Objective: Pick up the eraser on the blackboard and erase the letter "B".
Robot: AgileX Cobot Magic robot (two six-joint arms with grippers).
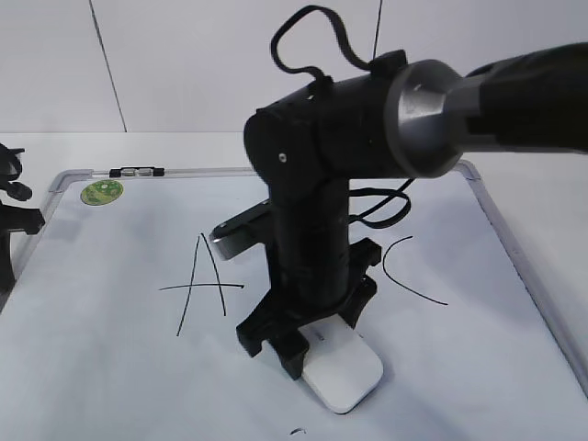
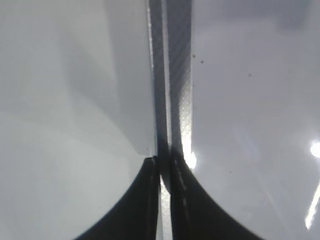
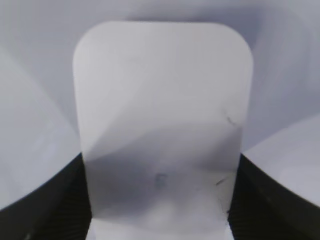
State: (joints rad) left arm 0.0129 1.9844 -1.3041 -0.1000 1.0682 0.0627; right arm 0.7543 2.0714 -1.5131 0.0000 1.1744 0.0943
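The right gripper (image 1: 308, 344) clamps the white rounded-rectangle plastic eraser (image 1: 347, 372) by its long sides, flat on the silver-framed white dry-erase board (image 1: 501, 230) near its front edge, between the black "A" (image 1: 200, 285) and "C" (image 1: 409, 271) — no "B" shows (possibly hidden). The eraser looks light, rigid and smooth — side grip suits. The left gripper (image 2: 164, 172), jaws together, empty, hovers over the board's left edge.

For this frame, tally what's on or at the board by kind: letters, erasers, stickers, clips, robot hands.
Letters showing: 2, A and C; no B in view
Erasers: 1, white eraser
Stickers: 1, green sticker
Clips: 1, clip on the top frame
Robot hands: 2, right hand, left hand
Total: 7
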